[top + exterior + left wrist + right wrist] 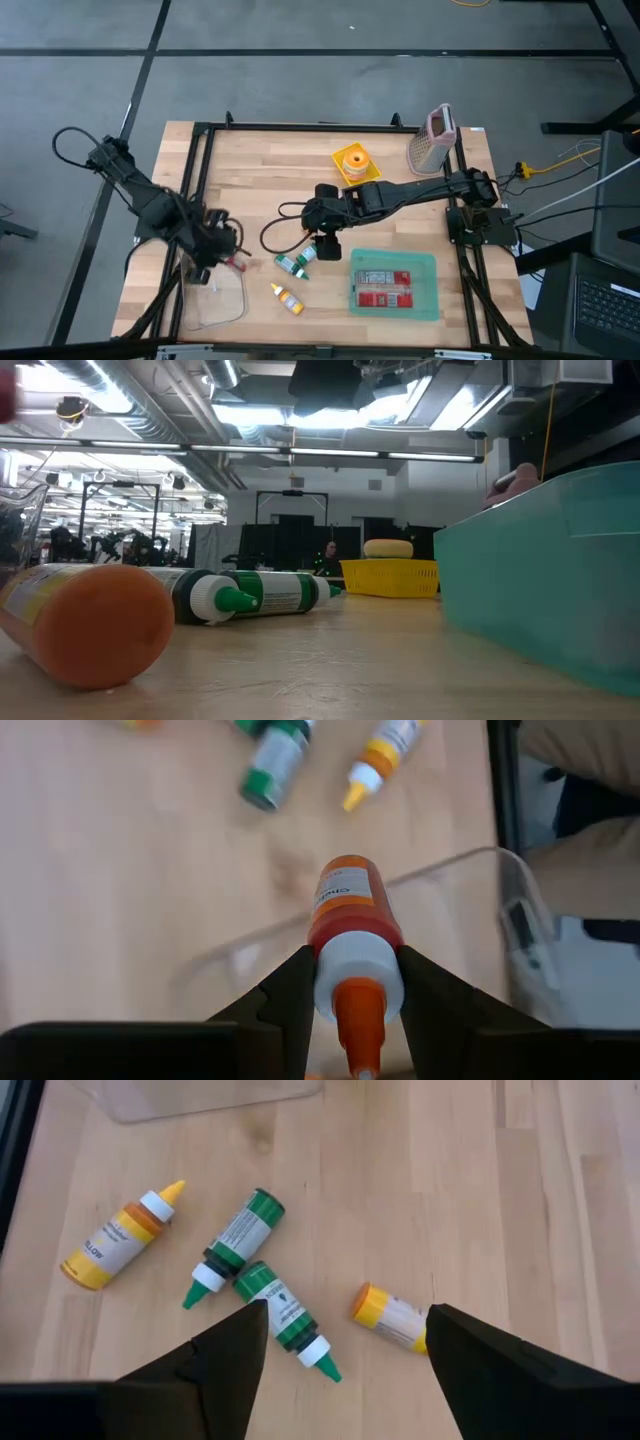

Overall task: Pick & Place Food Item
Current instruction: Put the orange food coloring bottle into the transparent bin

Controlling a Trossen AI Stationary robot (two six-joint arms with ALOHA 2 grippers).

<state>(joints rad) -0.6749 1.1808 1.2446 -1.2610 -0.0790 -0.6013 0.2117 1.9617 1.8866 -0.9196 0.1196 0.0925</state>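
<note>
Two sets of fingers — left gripper point(357, 1020) clamps a red bottle point(352, 915), label unreadable — right gripper point(345, 1345) spread.

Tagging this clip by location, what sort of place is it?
Probably a robotics lab or workshop: a framed wooden table on a taped concrete floor, exposed ceiling ducts, and equipment racks behind.

A teal bin point(395, 255) is being shown just beside the right gripper point(326, 250), with a yellow basket point(341, 158) and a metal grater point(432, 142) being kept farther off on the wooden table point(260, 170).
</note>
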